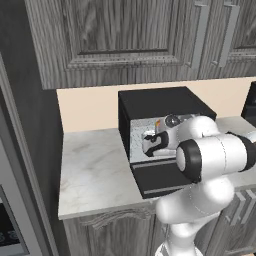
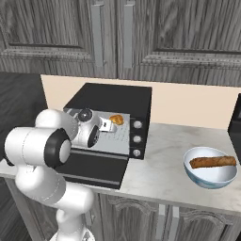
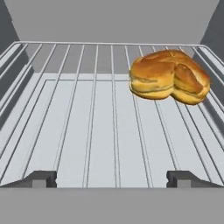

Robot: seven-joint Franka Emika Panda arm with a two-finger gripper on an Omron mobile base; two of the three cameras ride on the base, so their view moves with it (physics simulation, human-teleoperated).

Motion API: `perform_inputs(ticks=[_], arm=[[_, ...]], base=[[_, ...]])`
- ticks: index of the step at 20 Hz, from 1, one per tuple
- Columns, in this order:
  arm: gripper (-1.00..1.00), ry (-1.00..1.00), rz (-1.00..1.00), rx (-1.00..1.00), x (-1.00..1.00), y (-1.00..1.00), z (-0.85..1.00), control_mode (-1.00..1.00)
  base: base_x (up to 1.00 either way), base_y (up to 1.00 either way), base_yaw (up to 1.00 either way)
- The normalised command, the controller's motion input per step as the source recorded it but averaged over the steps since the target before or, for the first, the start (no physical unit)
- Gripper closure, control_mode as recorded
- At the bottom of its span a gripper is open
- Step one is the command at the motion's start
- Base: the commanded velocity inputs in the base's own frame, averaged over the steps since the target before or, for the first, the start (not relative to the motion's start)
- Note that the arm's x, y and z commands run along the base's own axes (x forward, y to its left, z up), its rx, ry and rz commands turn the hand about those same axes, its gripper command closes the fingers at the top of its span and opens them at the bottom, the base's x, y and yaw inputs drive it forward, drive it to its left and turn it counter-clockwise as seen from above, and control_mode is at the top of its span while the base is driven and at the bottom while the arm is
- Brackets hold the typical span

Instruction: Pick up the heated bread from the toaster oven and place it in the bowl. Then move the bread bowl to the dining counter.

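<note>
Gripper [image 3: 112,178] is sitting w/ jaws spread wide apart, holding nothing, poking into the toaster oven [image 2: 113,123] over its wire rack [image 3: 87,131]. Heated bread [image 3: 169,76] is lying on the rack's far right, well ahead of the fingertips [image 3: 41,178]. Bowl [image 2: 210,167] is resting on the counter [image 2: 160,174] right of the oven, w/ a long brown loaf [image 2: 212,162] lying in it.

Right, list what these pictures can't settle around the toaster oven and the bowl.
- Left base view: the arm covers the toaster oven mouth, so the bread is hidden.
- Right base view: the black thing past the bowl is cut by the edge.
- Hand view: the gripper shows tips alone; the bread underside is hidden.
</note>
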Motion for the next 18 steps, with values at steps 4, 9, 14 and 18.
perform_inputs(ticks=[4,9,14,18], arm=[[-1.00,0.24,-0.02,0.00,-0.89,0.00,-0.19,-1.00],[-1.00,0.15,-0.01,0.00,-1.00,0.00,-0.35,-1.00],[-1.00,0.12,-0.02,0.00,-1.00,0.00,-0.44,-1.00],[-1.00,0.14,-0.03,0.00,-1.00,0.00,-0.48,-1.00]], base=[[0.00,0.00,0.00],[0.00,0.00,0.00],[0.00,0.00,0.00],[0.00,0.00,0.00]])
